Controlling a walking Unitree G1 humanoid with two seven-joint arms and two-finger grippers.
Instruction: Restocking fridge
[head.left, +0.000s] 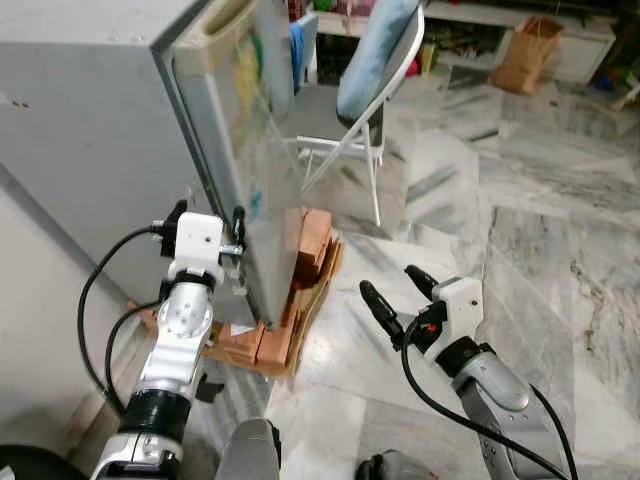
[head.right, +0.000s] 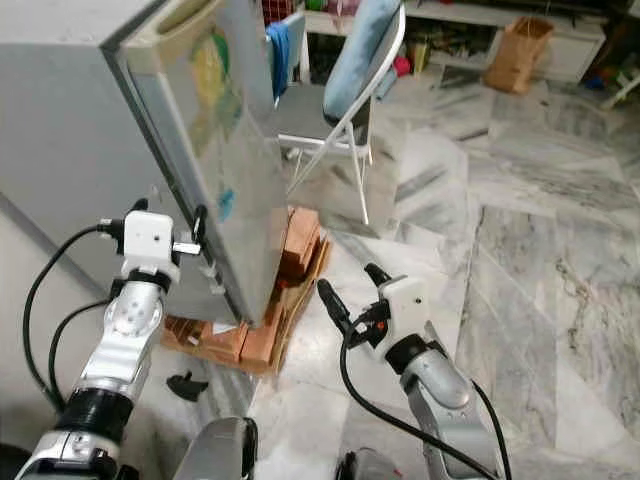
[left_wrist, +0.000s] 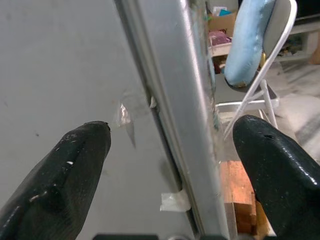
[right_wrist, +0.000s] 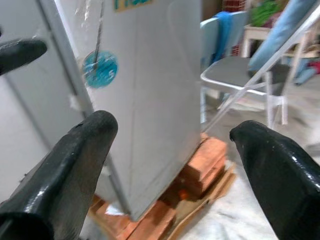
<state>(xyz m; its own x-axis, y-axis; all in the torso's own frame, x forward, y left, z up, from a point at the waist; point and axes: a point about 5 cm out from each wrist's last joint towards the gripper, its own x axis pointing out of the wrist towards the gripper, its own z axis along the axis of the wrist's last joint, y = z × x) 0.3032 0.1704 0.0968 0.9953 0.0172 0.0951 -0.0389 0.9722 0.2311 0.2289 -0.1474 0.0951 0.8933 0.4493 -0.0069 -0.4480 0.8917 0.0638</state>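
The fridge (head.left: 110, 140) stands shut on bricks (head.left: 300, 290), right in front of the left tool (head.left: 208, 222). That tool is open, with its fingers on each side of the door edge (left_wrist: 172, 115). The right tool (head.left: 398, 292) is open too, low beside the fridge and holding nothing. The door looks stiff, smooth and slippery. The edge seems the best place to pull.
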